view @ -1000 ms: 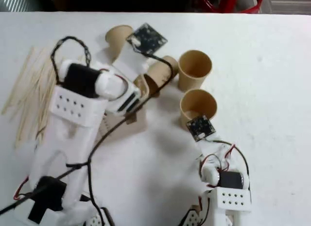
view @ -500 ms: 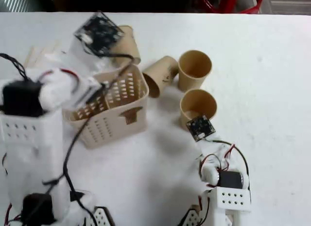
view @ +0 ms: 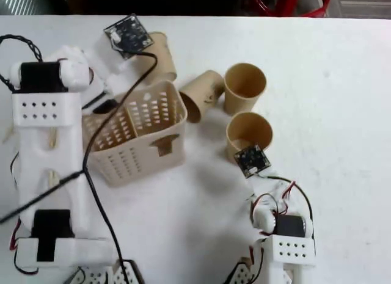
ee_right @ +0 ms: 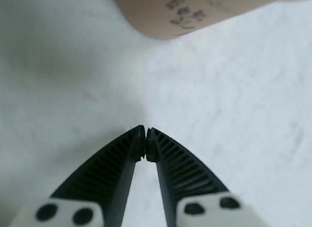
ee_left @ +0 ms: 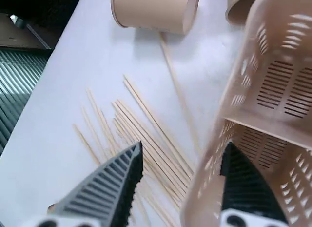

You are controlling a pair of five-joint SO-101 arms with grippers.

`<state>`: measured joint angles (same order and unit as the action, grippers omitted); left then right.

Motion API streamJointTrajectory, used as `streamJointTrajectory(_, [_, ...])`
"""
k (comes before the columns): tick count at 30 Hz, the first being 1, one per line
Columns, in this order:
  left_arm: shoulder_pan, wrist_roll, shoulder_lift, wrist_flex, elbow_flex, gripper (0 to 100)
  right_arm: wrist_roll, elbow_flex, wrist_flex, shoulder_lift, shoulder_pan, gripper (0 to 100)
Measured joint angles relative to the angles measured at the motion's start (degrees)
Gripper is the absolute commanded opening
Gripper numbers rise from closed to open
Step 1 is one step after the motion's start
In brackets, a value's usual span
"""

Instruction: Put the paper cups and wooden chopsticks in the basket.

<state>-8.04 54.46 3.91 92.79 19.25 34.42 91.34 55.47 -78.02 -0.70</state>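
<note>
left gripper (ee_left: 183,149) spread wide, straddling basket (view: 146,156) wall | right gripper (ee_right: 146,132) pinched shut on nothing, just beside the paper cups (view: 248,131) | cups next to basket: probably light, crushable, so go gentle on the rim | chopsticks (ee_left: 141,124) loose on the table (view: 342,82) beside basket: thin, stiff, likely slippy, best pinched mid-length

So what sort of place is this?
Likely a robotics lab bench: two small arms with exposed wiring at a white table, with paper cups, chopsticks and a basket.
</note>
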Motion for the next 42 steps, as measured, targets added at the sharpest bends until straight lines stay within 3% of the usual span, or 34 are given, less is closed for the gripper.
streamJointTrajectory(7, [-1.1,2.4,-5.7,-0.4,0.0,24,0.0,0.0,0.0,0.0,0.0,1.9])
streamJointTrajectory(15, [-1.1,3.1,-14.3,0.2,0.0,3,0.0,0.0,0.0,0.0,0.0,1.9])
streamJointTrajectory(17, [-1.1,2.9,-15.6,1.9,0.1,2,0.0,0.0,0.0,0.0,0.0,1.9])
streamJointTrajectory(25, [-0.9,-11.3,-16.3,8.7,1.8,2,0.0,0.0,0.0,0.0,0.0,1.9])
streamJointTrajectory(34, [-1.8,-34.1,-16.5,9.1,1.9,2,0.0,0.0,0.0,0.0,0.0,1.9])
streamJointTrajectory(42, [-2.4,-45.2,-16.5,9.4,1.1,5,0.0,0.0,0.0,0.0,0.0,1.9])
